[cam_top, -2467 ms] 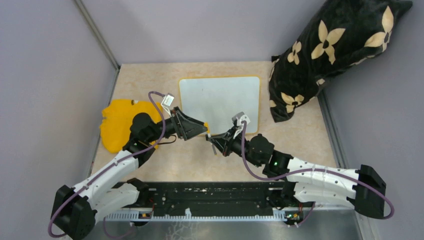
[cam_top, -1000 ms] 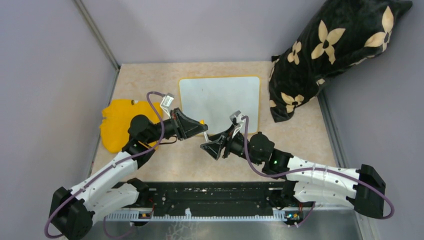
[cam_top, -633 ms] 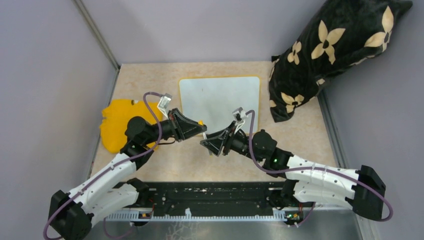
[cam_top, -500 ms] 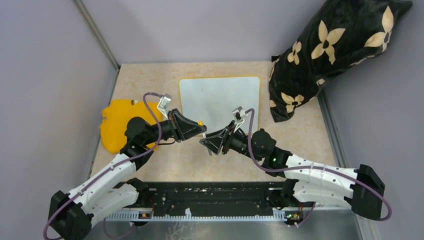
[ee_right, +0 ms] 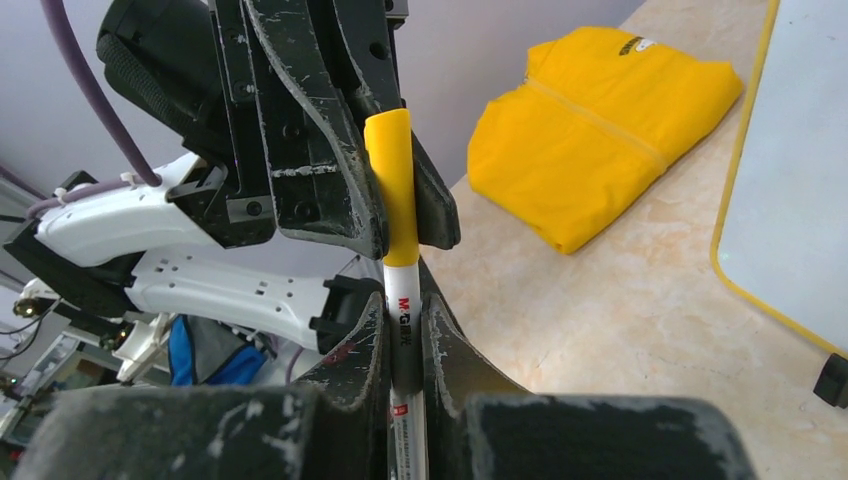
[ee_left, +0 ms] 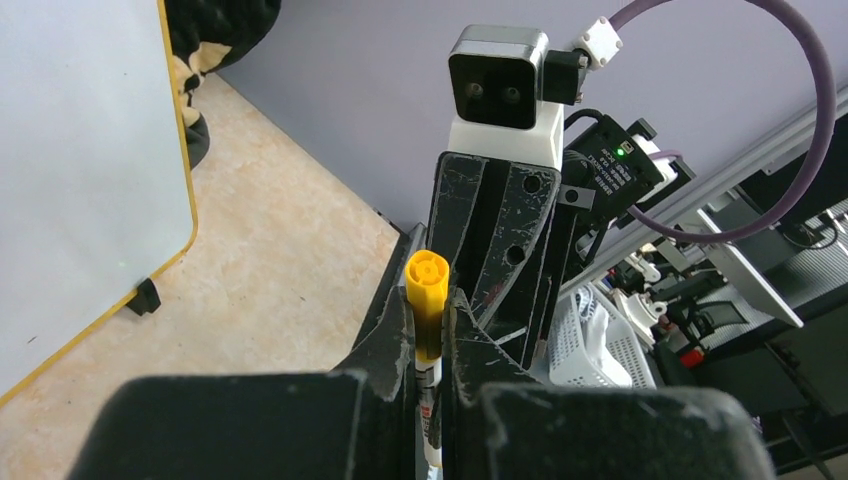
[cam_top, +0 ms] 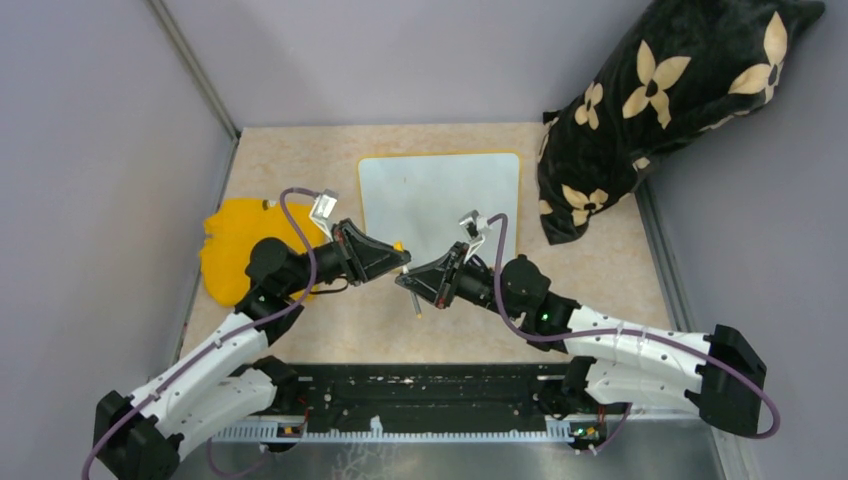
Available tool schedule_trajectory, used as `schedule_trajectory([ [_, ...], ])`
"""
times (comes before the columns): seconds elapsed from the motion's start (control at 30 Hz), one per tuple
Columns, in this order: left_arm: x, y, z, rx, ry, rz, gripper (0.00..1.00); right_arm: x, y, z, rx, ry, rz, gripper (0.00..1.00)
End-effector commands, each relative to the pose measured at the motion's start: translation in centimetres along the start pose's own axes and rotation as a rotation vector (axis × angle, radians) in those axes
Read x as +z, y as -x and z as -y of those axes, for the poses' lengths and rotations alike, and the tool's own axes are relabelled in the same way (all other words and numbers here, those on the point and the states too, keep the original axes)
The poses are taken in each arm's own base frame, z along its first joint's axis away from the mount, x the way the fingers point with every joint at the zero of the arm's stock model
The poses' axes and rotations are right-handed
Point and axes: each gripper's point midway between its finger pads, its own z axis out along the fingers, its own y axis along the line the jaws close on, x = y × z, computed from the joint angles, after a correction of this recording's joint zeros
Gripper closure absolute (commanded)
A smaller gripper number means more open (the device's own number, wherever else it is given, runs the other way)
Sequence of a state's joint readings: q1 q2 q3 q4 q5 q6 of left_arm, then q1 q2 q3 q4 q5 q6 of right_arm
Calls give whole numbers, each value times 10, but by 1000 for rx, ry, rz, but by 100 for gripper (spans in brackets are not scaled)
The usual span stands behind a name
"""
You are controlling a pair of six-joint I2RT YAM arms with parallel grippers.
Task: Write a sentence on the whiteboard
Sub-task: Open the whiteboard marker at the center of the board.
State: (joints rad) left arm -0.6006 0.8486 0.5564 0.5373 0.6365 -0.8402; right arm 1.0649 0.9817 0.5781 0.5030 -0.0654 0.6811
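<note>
A marker with a white barrel [ee_right: 404, 318] and a yellow cap [ee_right: 391, 190] is held between both grippers above the table in front of the whiteboard [cam_top: 440, 198]. My left gripper [ee_left: 430, 330] is shut on the yellow cap [ee_left: 427, 290]. My right gripper [ee_right: 405, 345] is shut on the white barrel, tip to tip with the left gripper [cam_top: 398, 262]. In the top view the barrel's tail [cam_top: 416, 303] sticks out below the right gripper [cam_top: 410, 282]. The whiteboard lies flat, white with a yellow rim. No sentence shows on it.
A folded yellow cloth [cam_top: 238, 248] lies left of the whiteboard, under the left arm. A black pillow with cream flowers [cam_top: 670, 100] leans at the back right corner. Grey walls close in the table on three sides.
My right gripper moved left to the left gripper and opened, then closed again on the marker's barrel. The left gripper closed on the cap.
</note>
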Motion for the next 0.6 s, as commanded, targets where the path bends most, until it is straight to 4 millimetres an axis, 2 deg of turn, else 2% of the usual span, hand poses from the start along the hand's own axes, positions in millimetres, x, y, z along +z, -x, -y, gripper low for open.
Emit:
schedule_trajectory([
  [0.0, -5, 43, 21, 116, 6, 175, 100, -3, 6, 0, 19, 0, 27, 100],
  [0.2, -10, 74, 19, 148, 112, 282, 100, -11, -6, 6, 46, -3, 12, 100],
  [0.4, -9, 81, 18, 148, 127, 307, 100, -14, -9, 5, 54, 6, 10, 100],
  [0.57, -13, 82, 9, 132, 166, 338, 100, -16, -9, 4, 57, 14, 10, 100],
])
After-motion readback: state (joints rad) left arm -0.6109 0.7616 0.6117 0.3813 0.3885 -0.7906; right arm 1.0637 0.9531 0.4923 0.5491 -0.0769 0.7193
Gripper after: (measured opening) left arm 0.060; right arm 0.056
